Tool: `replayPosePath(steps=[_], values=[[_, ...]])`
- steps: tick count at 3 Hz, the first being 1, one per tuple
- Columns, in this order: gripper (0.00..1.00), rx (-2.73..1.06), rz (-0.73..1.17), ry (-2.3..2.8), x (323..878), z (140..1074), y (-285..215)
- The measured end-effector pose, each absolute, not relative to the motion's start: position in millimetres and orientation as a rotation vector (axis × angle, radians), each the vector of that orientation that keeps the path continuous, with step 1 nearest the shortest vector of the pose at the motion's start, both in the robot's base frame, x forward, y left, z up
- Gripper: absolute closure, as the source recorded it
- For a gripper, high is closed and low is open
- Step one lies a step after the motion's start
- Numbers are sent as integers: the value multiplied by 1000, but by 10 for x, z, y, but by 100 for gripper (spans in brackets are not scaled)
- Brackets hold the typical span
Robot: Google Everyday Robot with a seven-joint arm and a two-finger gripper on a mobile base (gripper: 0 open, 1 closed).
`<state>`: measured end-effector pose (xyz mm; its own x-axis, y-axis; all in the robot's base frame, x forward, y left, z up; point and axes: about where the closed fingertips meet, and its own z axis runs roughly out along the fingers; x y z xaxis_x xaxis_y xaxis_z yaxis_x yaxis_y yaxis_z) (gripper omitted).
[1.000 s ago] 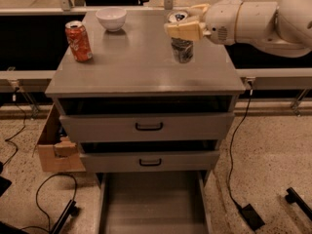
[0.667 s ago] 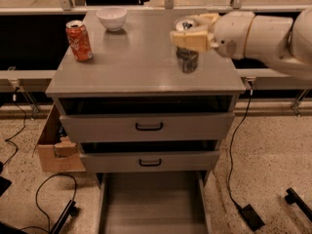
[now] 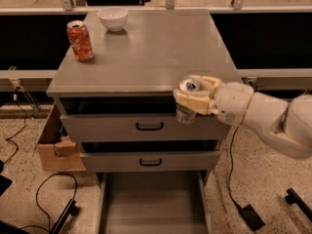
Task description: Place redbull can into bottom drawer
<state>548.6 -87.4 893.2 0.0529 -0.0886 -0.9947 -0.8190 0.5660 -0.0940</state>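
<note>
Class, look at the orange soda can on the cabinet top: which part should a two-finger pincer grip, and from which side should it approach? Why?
Probably the mid-body of the orange soda can, from the right, where the arm is: it stands upright and its straight round wall suits a parallel pinch. The pincer is shut on the redbull can, before the top drawer.

Dim warm light, sheen on cabinet top (image 3: 146, 57), gripper (image 3: 191, 100) lit at front edge

The tool (image 3: 188, 102), smooth matt cream plastic, sits at the front edge of the bench (image 3: 156, 57), clasping the redbull can (image 3: 189, 86), whose metal top gleams. The bench and bottom drawer (image 3: 151, 206) are matt grey metal. The soda can (image 3: 80, 43) is glossy, the bowl (image 3: 112, 18) glazed, the box (image 3: 48, 147) plain cardboard.
</note>
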Motion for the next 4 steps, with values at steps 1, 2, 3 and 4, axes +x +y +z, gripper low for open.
replayPosePath(steps=[1, 2, 3, 4], values=[[100, -802, 678, 1491, 5186, 8292, -1023], [100, -753, 697, 1549, 5093, 7717, -1128], [100, -769, 704, 1539, 5124, 7722, -1073], [100, -849, 771, 1483, 5052, 7418, -778]])
